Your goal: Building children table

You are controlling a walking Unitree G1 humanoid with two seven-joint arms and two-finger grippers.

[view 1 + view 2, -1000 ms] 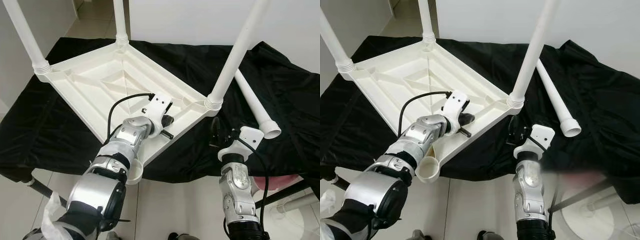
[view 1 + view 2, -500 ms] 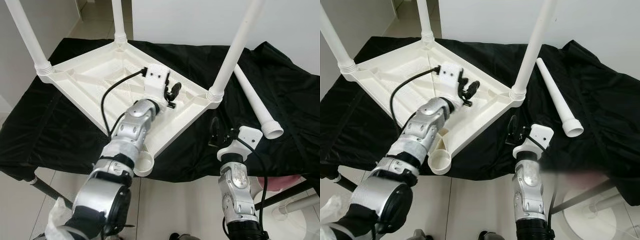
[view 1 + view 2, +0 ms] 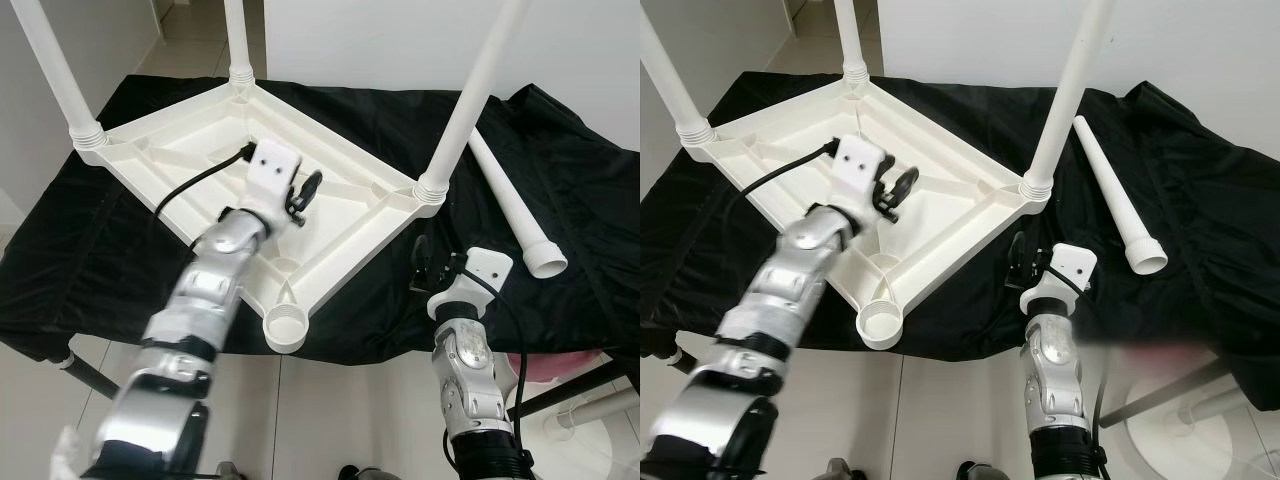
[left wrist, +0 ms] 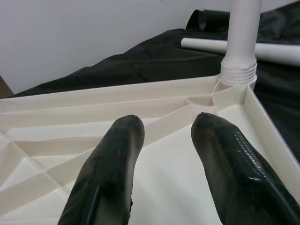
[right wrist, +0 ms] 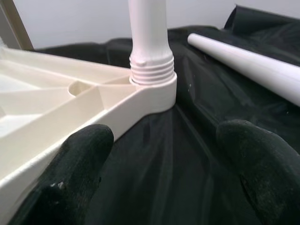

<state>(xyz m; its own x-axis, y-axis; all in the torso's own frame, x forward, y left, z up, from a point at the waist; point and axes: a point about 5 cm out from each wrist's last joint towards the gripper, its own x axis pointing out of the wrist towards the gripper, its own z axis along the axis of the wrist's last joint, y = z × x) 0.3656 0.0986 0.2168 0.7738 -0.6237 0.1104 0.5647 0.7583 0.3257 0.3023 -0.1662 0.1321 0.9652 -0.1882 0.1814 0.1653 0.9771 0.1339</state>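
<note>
The white plastic table [image 3: 180, 170] lies upside down on a black cloth. Three white legs stand screwed into its corners: far left [image 3: 55, 70], back [image 3: 236, 40] and right [image 3: 465, 110]. The near corner socket [image 3: 285, 328] is hollow. A loose white leg [image 3: 510, 205] lies on the cloth to the right. My left gripper [image 3: 305, 193] hovers open above the table's ribbed underside, its fingers [image 4: 112, 164] holding nothing. My right gripper [image 3: 425, 270] is open over the cloth, just in front of the right corner leg [image 5: 149, 33].
The black cloth [image 3: 570, 200] drapes over the support and hangs past its front edge. Tiled floor [image 3: 340, 410] lies below. A white wall [image 3: 380, 40] rises behind. A pink object [image 3: 560, 362] and a white stand base [image 3: 590, 420] sit at the lower right.
My left arm has stretched from the table's near edge out over its underside, leftward, uncovering the near corner socket. The right gripper has edged slightly toward the right corner leg.
</note>
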